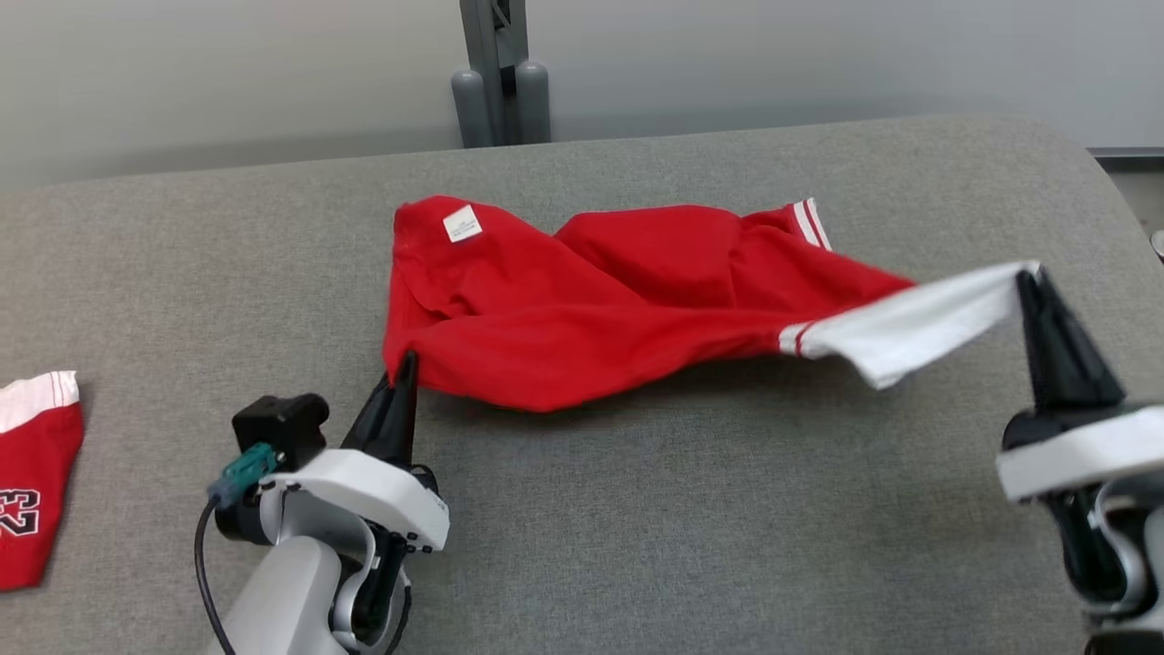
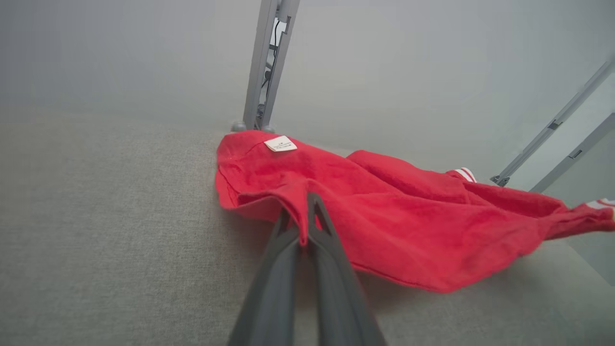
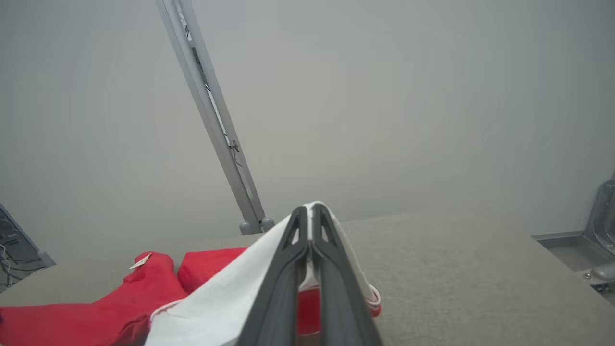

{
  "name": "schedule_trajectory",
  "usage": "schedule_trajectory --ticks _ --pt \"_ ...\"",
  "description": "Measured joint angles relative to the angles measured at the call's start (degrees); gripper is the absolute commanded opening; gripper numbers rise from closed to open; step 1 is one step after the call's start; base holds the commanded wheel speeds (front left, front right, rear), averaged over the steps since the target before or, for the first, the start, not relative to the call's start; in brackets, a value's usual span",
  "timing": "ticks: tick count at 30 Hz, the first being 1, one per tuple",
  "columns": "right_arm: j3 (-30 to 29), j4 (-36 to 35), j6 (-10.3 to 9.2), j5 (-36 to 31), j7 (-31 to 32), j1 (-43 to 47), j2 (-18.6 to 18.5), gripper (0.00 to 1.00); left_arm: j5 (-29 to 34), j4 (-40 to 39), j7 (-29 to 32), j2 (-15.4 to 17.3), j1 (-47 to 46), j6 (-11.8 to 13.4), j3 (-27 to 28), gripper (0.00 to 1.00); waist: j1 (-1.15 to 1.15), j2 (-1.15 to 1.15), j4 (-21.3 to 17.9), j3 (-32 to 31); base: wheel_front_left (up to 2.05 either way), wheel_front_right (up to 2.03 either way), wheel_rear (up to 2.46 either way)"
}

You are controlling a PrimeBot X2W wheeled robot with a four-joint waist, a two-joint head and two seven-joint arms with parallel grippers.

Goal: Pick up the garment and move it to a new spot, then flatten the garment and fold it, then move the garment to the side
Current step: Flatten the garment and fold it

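You have the garment (image 1: 600, 300) mid-table, stretched between both pincers. The left gripper (image 1: 406, 364) is at the garment's 7 o'clock corner, fingers pressed together on the red hem. The right gripper (image 1: 1029, 280) is at its 3 o'clock end, fingers pinched tight on the white band. That end is raised off the surface and the cloth sags toward the middle. A white label (image 1: 462, 223) lies face up at the garment's 11 o'clock.

The middle is bunched in folds, so you can't tell sleeve from body. A second red-and-white garment (image 1: 36, 464) lies at 9 o'clock in the head view, cut off by the edge, its dark print only partly showing. The right arm is cropped at 4 o'clock.

The table (image 1: 637, 528) is grey and fabric-covered, with a rounded far corner. A grey metal post (image 1: 496, 73) stands behind it at 12 o'clock against a plain pale wall (image 1: 227, 73).
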Motion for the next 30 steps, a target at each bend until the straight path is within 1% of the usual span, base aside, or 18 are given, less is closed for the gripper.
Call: schedule_trajectory --ticks 4,8,11,13,16,18,21,25,30 --pt "-0.24 -2.12 -0.01 -1.75 1.96 -5.74 -2.11 0.00 -0.02 -4.52 6.30 1.69 -0.65 0.24 -1.02 0.00 0.00 0.00 0.38 -1.14 0.00 0.00 0.00" --pt "0.57 -2.87 -0.01 -2.69 3.74 -11.79 -3.72 0.00 -1.82 -10.46 10.57 2.97 -2.71 0.93 0.35 0.00 0.00 0.00 0.65 -2.41 0.00 0.00 0.00" --pt "2.08 -2.41 0.00 -3.25 4.66 -16.29 -4.92 0.00 -4.02 -14.25 13.60 3.09 -4.71 1.45 1.47 0.00 0.00 0.00 0.76 -3.45 0.00 0.00 0.00" --pt "4.14 -1.07 -0.01 -3.72 5.30 -20.94 -6.37 0.00 -5.54 -17.13 15.96 2.78 -7.64 2.13 2.43 0.00 0.00 0.00 0.87 -4.56 0.00 0.00 0.00" --pt "6.54 0.42 0.00 -5.55 5.93 -26.16 -8.47 0.00 -5.03 -18.48 17.30 3.30 -11.60 3.98 3.22 0.00 0.00 0.00 0.97 -5.64 0.00 0.00 0.00" --pt "6.83 1.57 0.00 -6.11 5.94 -29.77 -8.83 0.00 -4.21 -18.52 18.00 3.78 -14.06 5.32 3.72 0.00 0.00 0.00 0.99 -6.34 0.00 0.00 0.00" --pt "6.34 3.41 0.00 -7.62 5.90 -34.07 -8.82 0.00 -3.37 -18.46 18.30 4.23 -17.16 6.66 4.39 0.00 0.00 0.00 0.97 -7.23 0.00 0.00 0.00" --pt "5.70 5.45 0.00 -9.53 6.04 -36.24 -8.45 0.00 -3.37 -18.56 18.35 4.48 -18.40 7.46 5.00 0.00 0.00 0.00 1.08 -8.12 0.00 0.00 0.00" --pt "6.66 6.53 0.00 -10.46 8.79 -36.71 -8.26 0.00 -3.49 -18.80 19.96 5.15 -18.39 7.70 4.91 0.00 0.00 0.00 1.35 -7.89 0.00 0.00 0.00"
